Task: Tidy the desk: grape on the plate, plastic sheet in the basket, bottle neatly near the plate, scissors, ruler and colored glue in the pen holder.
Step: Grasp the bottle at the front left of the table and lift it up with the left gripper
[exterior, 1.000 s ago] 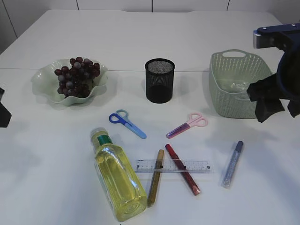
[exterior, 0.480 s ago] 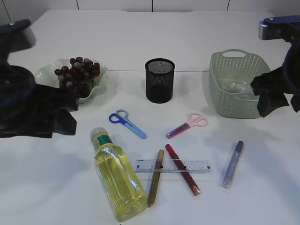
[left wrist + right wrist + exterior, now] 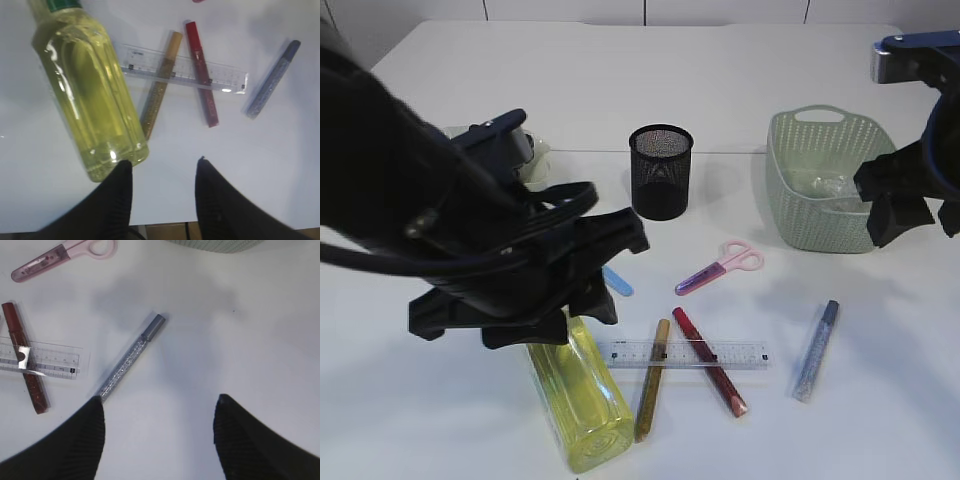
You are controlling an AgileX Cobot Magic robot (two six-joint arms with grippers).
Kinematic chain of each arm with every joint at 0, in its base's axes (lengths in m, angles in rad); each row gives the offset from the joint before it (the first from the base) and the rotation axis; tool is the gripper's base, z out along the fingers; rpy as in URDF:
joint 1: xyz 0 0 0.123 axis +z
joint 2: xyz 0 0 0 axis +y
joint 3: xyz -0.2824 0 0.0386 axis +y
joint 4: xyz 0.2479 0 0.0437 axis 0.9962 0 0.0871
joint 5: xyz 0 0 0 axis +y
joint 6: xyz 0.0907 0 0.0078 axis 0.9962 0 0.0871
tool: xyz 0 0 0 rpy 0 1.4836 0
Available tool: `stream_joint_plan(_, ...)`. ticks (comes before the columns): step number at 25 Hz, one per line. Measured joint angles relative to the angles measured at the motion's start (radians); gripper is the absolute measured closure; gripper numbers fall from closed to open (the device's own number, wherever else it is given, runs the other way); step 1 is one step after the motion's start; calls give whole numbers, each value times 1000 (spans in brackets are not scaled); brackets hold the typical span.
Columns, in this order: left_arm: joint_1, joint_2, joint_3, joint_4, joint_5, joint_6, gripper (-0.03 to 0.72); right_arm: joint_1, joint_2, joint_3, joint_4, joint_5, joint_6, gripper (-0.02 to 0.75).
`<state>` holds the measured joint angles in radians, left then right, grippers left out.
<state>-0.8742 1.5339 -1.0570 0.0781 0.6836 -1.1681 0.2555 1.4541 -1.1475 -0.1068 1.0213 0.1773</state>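
Observation:
The yellow bottle (image 3: pixel 575 400) lies on its side at the front; in the left wrist view it (image 3: pixel 87 90) is just ahead of my open, empty left gripper (image 3: pixel 162 167). My left arm (image 3: pixel 500 260) hides the grapes and most of the plate (image 3: pixel 535 155) and the blue scissors (image 3: pixel 617 282). The clear ruler (image 3: pixel 745 354) lies on top of the gold glue (image 3: pixel 653 378) and the red glue (image 3: pixel 710 362). The silver glue (image 3: pixel 816 349) lies to their right. The pink scissors (image 3: pixel 720 267) lie mid-table. My right gripper (image 3: pixel 160 402) is open and empty above the table by the silver glue (image 3: pixel 131 355).
The black mesh pen holder (image 3: pixel 661 170) stands upright at mid-back. The green basket (image 3: pixel 825 180) at the right holds the plastic sheet (image 3: pixel 820 183). My right arm (image 3: pixel 900 205) hangs in front of the basket's right side. The table's front edge shows in the left wrist view.
My left arm has swung in from the far left over the plate, blue scissors and bottle neck. The right arm has barely moved.

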Motion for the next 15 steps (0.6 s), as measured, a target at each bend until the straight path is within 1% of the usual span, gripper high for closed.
stream_joint_plan(3,-11,68,-66,4,42,-111,379,0,0,0,0,0,0,207)
stream_joint_plan(5,-11,109,-95,35,76,-196,379,0,0,0,0,0,-2,207)
stream_joint_plan(8,7,161,-134,63,156,-310,379,0,0,0,0,0,-3,207)
stream_joint_plan(10,13,177,-151,67,189,-339,379,0,0,0,0,0,-3,207)
stream_joint_plan(13,13,180,-171,81,208,-343,379,0,0,0,0,7,-3,207)
stream_joint_plan(15,13,181,-175,87,220,-343,367,0,0,0,0,16,-4,207)
